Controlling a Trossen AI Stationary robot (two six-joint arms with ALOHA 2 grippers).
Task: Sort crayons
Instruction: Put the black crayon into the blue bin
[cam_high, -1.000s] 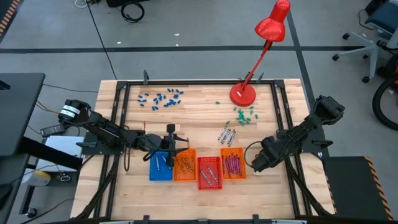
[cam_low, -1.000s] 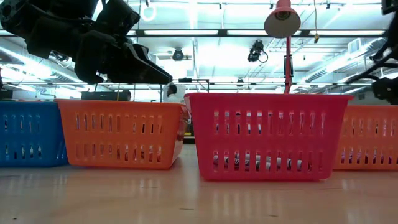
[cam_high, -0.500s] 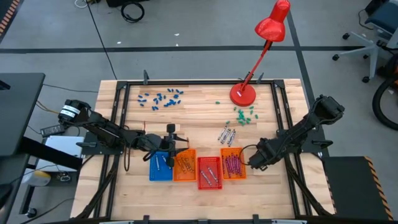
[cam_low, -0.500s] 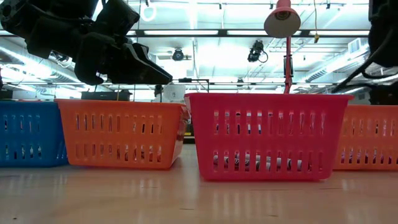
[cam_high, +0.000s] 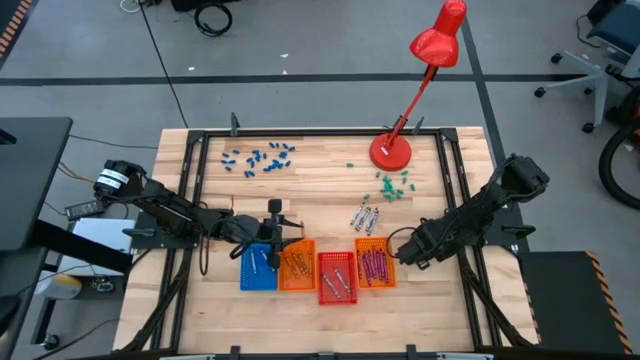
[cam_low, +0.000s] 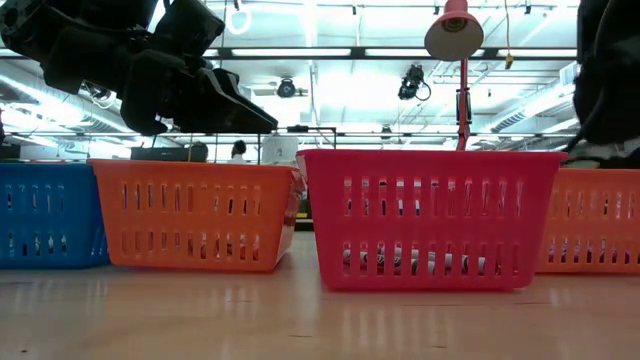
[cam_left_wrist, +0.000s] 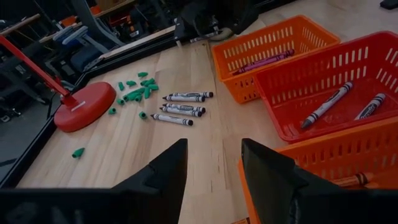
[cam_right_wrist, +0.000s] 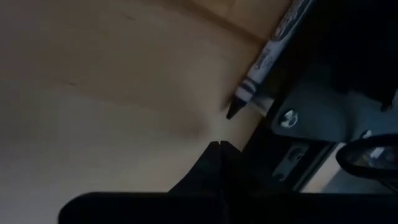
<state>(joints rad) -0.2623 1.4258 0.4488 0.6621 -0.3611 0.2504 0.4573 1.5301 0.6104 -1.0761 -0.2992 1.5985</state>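
Three grey crayons (cam_high: 365, 217) lie side by side on the bare table and also show in the left wrist view (cam_left_wrist: 183, 106). Purple crayons lie in the right orange basket (cam_high: 373, 262), grey ones in the red basket (cam_high: 337, 276), and orange ones in the left orange basket (cam_high: 296, 265). My left gripper (cam_high: 275, 235) hovers open and empty over the blue basket (cam_high: 258, 268) and the left orange basket; its fingers (cam_left_wrist: 155, 180) stand apart. My right gripper (cam_high: 400, 250) is just right of the right orange basket, shut and empty. The right wrist view shows one grey-wrapped, dark-tipped crayon (cam_right_wrist: 267, 59) on the wood beside a dark metal part.
Stubby blue bits (cam_high: 262, 157) lie at the far left and stubby green bits (cam_high: 392, 185) by the red lamp's base (cam_high: 390, 151). The four baskets stand in a row near the front (cam_low: 430, 215). A black frame rail (cam_high: 458, 200) runs along the table's edges.
My right gripper has moved a little toward the table's left and far edges, along the right side of the right orange basket. In the low view the right arm has grown larger at the picture's right edge.
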